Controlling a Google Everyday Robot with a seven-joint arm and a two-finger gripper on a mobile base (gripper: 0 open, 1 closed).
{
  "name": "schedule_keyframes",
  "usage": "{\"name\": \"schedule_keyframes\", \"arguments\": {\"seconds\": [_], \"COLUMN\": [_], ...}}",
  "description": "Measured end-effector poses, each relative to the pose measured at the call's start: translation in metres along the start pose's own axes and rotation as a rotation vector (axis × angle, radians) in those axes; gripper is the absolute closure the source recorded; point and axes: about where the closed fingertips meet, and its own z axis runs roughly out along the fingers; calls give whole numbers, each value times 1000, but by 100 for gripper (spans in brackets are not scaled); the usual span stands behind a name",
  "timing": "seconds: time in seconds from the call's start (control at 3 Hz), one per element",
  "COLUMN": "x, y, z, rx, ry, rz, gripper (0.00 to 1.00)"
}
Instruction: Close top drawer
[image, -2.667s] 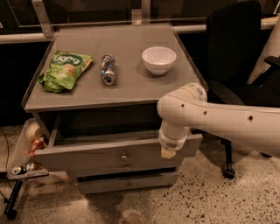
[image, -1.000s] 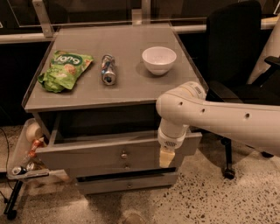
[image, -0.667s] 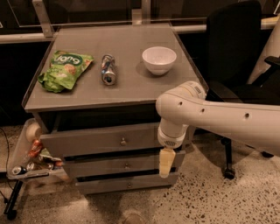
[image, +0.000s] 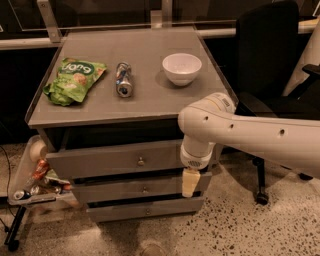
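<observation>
The top drawer (image: 115, 160) is a wide grey front with a small round knob (image: 141, 161), just under the cabinet top. Its front stands out ahead of the two lower drawer fronts (image: 145, 189), and part of its dark inside shows. A dark gap runs above it under the tabletop. My gripper (image: 190, 183) hangs from the white arm (image: 235, 132) and points down in front of the right end of the drawer fronts, level with the middle drawer and just below the top drawer's right end.
On the cabinet top (image: 150, 100) lie a green snack bag (image: 74, 80), a can on its side (image: 123, 79) and a white bowl (image: 182, 68). A black office chair (image: 270, 65) stands at the right. A tray with cans (image: 30, 185) hangs at the cabinet's left.
The top drawer was pulled out with its inside showing; now it is pushed partly in. My gripper has stayed at about the same height at the drawer fronts' right end.
</observation>
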Motion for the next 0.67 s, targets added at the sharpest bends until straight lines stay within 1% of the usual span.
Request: {"name": "schedule_keyframes", "arguments": {"seconds": [0.67], "x": [0], "y": [0], "z": [0], "rx": [0], "ry": [0], "rz": [0], "gripper": [65]}}
